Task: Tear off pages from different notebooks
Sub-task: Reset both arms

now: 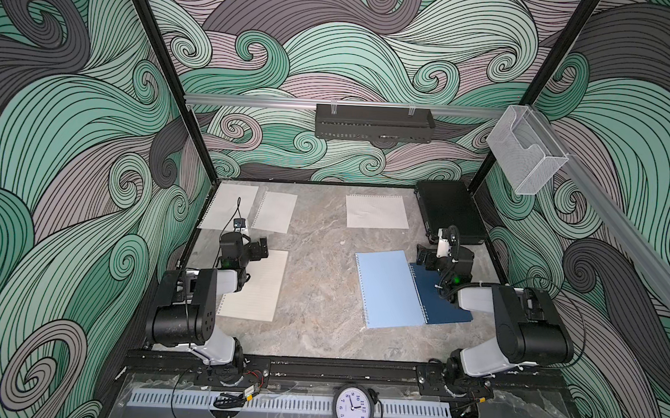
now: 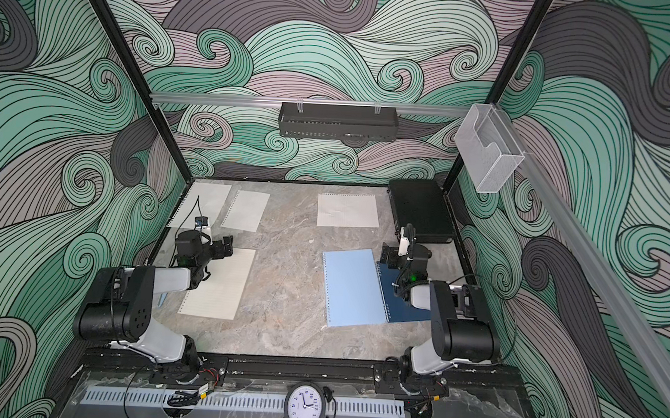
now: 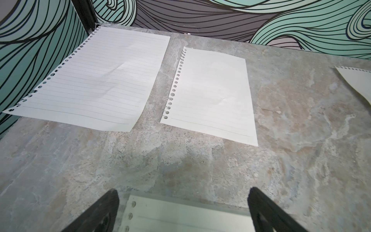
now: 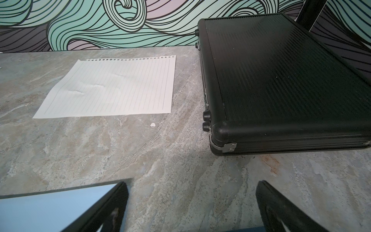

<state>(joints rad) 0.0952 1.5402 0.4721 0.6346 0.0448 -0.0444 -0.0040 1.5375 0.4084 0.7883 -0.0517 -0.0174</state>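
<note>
My left arm and right arm rise from the near edge of the table, elbows folded high. My left gripper hangs near the left edge, jaws spread wide and empty. My right gripper hangs near the right edge, equally wide and empty.

Three loose pages lie flat at back; blue, navy, cream notebooks nearer.

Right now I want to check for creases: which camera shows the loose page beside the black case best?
The right wrist view: the page lies close up, its lines, punched holes and a crease plain. In both top views the page is whole but small; the left wrist view catches only one corner.
</note>
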